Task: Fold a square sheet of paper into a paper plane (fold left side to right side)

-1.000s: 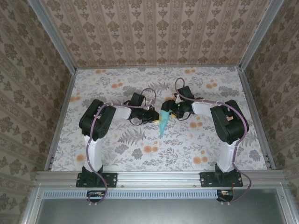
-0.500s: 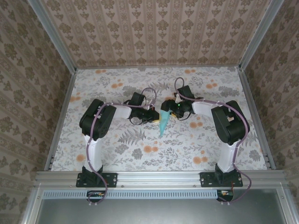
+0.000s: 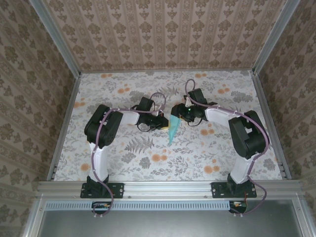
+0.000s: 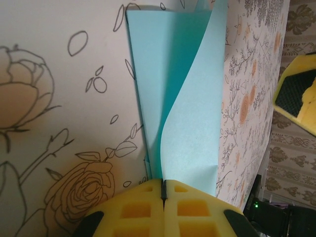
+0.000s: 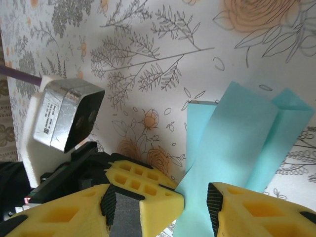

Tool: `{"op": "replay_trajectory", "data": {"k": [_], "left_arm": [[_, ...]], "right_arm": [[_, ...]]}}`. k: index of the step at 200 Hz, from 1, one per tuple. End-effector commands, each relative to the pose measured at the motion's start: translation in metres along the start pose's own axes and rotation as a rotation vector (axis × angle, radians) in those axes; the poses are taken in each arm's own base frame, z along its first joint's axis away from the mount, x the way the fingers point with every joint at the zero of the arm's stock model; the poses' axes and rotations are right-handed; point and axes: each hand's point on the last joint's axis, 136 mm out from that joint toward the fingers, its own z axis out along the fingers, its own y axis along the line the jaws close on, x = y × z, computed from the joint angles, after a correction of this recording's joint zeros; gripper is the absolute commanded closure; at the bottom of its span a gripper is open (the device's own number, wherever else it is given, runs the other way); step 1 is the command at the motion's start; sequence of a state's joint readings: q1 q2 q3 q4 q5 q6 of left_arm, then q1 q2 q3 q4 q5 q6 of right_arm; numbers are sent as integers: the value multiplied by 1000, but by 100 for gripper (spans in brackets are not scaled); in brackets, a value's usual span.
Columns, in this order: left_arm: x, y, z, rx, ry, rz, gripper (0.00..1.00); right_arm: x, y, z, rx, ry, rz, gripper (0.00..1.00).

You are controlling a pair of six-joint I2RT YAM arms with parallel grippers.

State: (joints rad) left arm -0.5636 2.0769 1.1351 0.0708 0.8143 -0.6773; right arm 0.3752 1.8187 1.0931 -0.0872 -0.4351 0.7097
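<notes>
Pinching the plane (image 4: 187,113) with my left gripper (image 4: 163,185); my right gripper (image 5: 193,198), at its 3 o'clock, gapes above it.

Lab rig: wallpapered walls (image 3: 163,34), aluminium frame (image 3: 168,186)

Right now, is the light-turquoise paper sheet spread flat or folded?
Folded: the light-turquoise paper sheet is a narrow pointed strip, one flap curling up, pinched in the shut left gripper.
</notes>
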Motion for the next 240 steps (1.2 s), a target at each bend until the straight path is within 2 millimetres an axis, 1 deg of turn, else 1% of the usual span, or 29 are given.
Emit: {"op": "replay_trajectory", "data": {"k": [1,20,54,79,151,178,210,225,240], "left_arm": [[12,30,12,-100,34,-14,100],[12,29,12,-104,38,-5,100],[12,28,12,-111,41,1,100],[12,28,13,-113,44,1,100],[12,31,14,-120,51,-8,100],[11,29,15,-118,51,-6,100],[8,24,14,-105,44,1,100],[5,18,9,-98,28,12,96],[2,11,-1,-93,6,20,92]], "right_arm": [[6,3,13,-12,41,-4,45],[8,1,18,1,56,-7,45],[15,-13,22,53,75,-5,45],[18,-22,21,93,81,-9,45],[23,-39,25,150,100,8,45],[27,-46,25,174,108,21,45],[35,-59,25,211,126,54,45],[41,-67,27,228,138,73,45],[47,-73,28,241,148,87,45]]}}
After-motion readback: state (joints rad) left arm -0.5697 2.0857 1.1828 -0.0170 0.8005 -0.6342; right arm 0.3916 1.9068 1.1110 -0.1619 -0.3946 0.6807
